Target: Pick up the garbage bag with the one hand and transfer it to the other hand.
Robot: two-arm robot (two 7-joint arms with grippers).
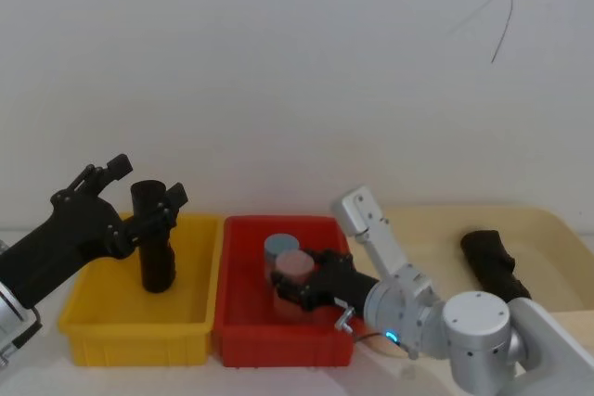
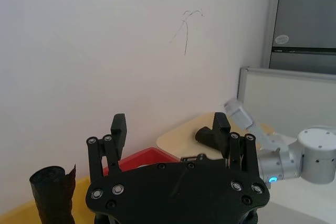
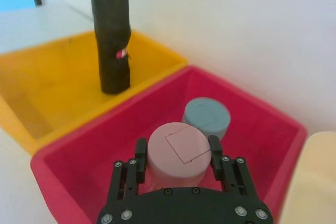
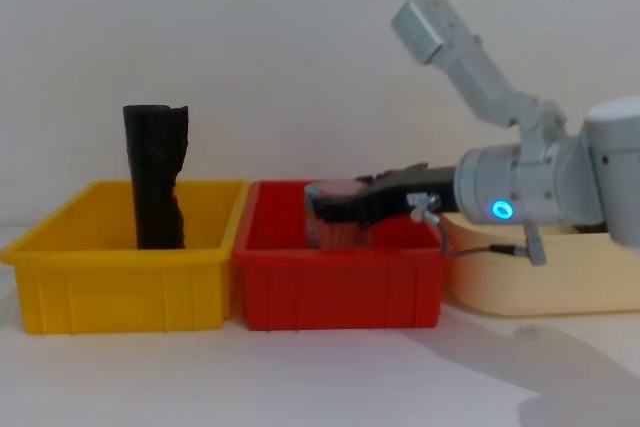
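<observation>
In the head view I see the garbage bag (image 1: 155, 236) standing upright in the yellow bin (image 1: 139, 326) at the lower left of the frame, its top well above the bin's rim. The chest view shows the same roll (image 4: 155, 177) at left of centre, upright inside the yellow bin (image 4: 120, 282). My left gripper (image 1: 139, 194) sits at the roll's top in the head view, its jaws spread wide, one finger up and to the left, the other just beside the roll; I cannot tell whether any finger touches it. From the left wrist view those jaws are wide apart with nothing between them, and the roll (image 2: 52, 195) stands off at the lower left corner.

My right gripper (image 1: 290, 287) is down in the red bin (image 1: 243, 331) at lower centre of the head view, jaws closed around a pink cylinder (image 1: 293, 275). The right wrist view shows the pink cylinder (image 3: 178, 153) clamped between both fingers (image 3: 140, 153), with a blue-grey cylinder (image 3: 206, 119) just behind it, touching or nearly so. A second black roll (image 1: 495, 261) lies on its side in the beige tray (image 1: 557, 234) at the right of the head view
</observation>
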